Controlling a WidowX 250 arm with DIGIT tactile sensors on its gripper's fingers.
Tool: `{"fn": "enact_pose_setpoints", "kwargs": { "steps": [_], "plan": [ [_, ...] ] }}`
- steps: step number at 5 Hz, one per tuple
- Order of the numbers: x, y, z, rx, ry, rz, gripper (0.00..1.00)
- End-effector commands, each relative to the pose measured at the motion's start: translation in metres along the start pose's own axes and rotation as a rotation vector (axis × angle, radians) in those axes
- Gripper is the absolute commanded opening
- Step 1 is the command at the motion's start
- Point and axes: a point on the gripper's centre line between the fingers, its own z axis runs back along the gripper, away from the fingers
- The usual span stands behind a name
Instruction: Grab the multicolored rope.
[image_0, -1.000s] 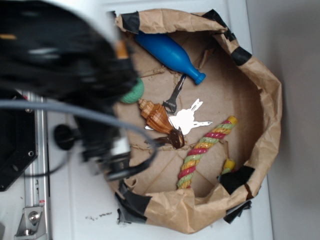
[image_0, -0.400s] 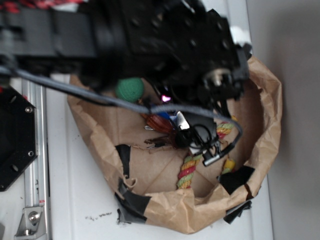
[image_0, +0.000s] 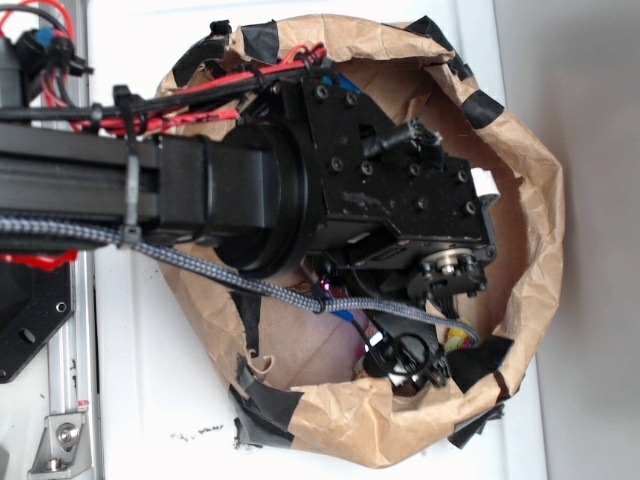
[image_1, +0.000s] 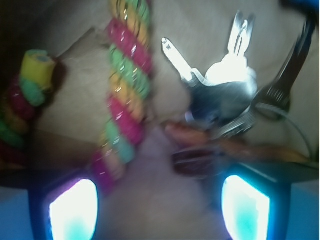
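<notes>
- Pink, yellow and green, the multicolored rope (image_1: 125, 95) lies on the floor of the brown paper bag (image_0: 530, 210), beside a bunch of keys (image_1: 220, 95).
- WidowX arm (image_0: 330, 200) fills the bag's mouth on the white bench (image_0: 150, 400); only a sliver of rope shows beneath it in the exterior view.
- Hand (image_1: 160, 205) hangs above the rope with fingers spread wide, the left pad (image_1: 74, 210) just off the rope's near end.
- Judged progress: approach made, rope not yet gripped; descent and closing remain.
</notes>
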Motion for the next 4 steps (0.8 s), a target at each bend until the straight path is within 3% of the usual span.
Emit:
{"fn": "enact_pose_setpoints", "kwargs": {
  "steps": [1,2,3,4],
  "plan": [
    [-0.011,-0.015,-0.029,0.014,0.01,0.074,1.0],
    [-0.012,-0.011,-0.049,0.039,0.021,0.099,0.6],
    [-0.016,0.001,-0.051,0.06,0.009,0.092,0.0],
    [-0.015,0.011,-0.03,0.07,-0.054,0.004,0.0]
  ]
}}
